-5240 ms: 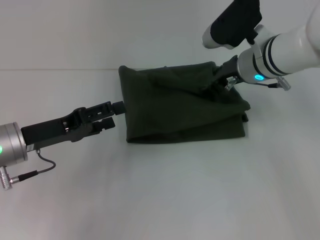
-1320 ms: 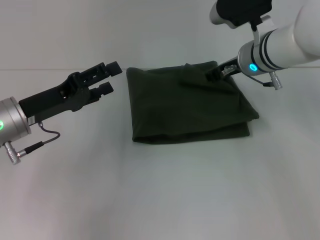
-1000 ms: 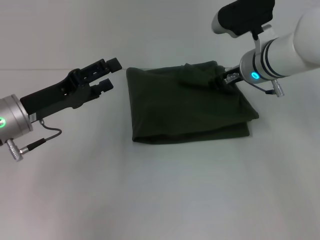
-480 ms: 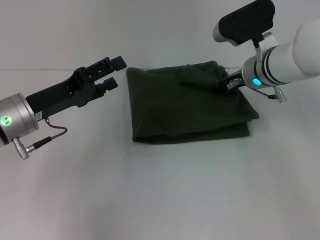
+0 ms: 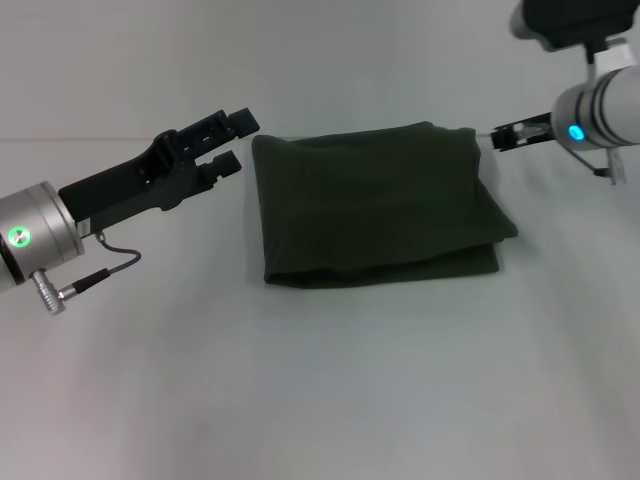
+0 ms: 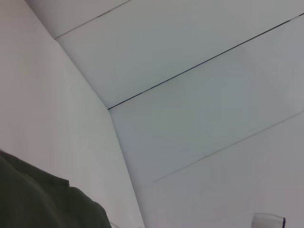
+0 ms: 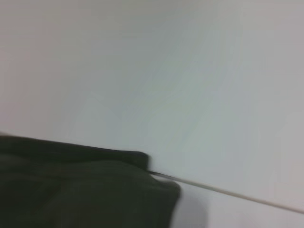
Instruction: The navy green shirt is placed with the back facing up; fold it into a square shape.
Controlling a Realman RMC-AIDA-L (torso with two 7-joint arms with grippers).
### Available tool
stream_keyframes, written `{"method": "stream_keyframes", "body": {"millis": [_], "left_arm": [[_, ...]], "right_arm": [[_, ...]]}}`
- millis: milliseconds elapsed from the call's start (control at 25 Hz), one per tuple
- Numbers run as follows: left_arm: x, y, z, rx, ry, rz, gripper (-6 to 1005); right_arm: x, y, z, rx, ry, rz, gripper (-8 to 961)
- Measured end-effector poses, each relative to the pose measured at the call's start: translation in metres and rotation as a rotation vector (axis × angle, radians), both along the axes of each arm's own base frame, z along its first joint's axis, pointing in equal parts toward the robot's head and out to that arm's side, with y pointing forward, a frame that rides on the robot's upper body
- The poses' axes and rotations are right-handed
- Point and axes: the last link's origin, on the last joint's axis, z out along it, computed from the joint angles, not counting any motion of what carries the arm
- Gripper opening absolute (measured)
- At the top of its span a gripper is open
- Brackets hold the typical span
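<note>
The navy green shirt (image 5: 375, 205) lies folded into a rough square on the white table, plain dark cloth facing up. My left gripper (image 5: 236, 142) hovers just off the shirt's far-left corner, open, holding nothing. My right gripper (image 5: 500, 138) is off the shirt's far-right corner, a small gap of table between them. A dark edge of the shirt (image 6: 42, 202) shows in the left wrist view. The right wrist view catches the shirt's far corner (image 7: 85, 190) against the white table.
The white table (image 5: 330, 390) stretches wide in front of the shirt and on both sides. The table carries on right behind the shirt's far edge. A cable (image 5: 95, 275) hangs under the left wrist.
My right gripper has let go of the shirt's far-right corner and pulled away to the right. The left gripper has edged slightly closer to the far-left corner. The shirt lies still.
</note>
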Motion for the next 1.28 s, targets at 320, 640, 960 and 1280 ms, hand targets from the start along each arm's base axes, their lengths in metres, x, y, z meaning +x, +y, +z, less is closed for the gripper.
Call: {"method": "stream_keyframes", "body": {"millis": [320, 640, 960, 1280], "left_arm": [[0.0, 0.003, 0.002, 0.004, 0.007, -0.002, 871], [-0.005, 0.0, 0.003, 0.007, 0.013, 0.005, 870], [-0.002, 0.002, 0.003, 0.011, 0.02, -0.009, 868], [-0.002, 0.001, 0.004, 0.01, 0.018, -0.013, 869]], "right_arm": [[-0.001, -0.009, 0.015, -0.01, 0.039, -0.035, 413], [0.0, -0.042, 0.035, -0.243, 0.238, -0.19, 409], [0.01, -0.045, 0.023, -0.271, 0.305, -0.211, 413], [0.015, -0.069, 0.025, -0.422, 0.22, -0.324, 417]]}}
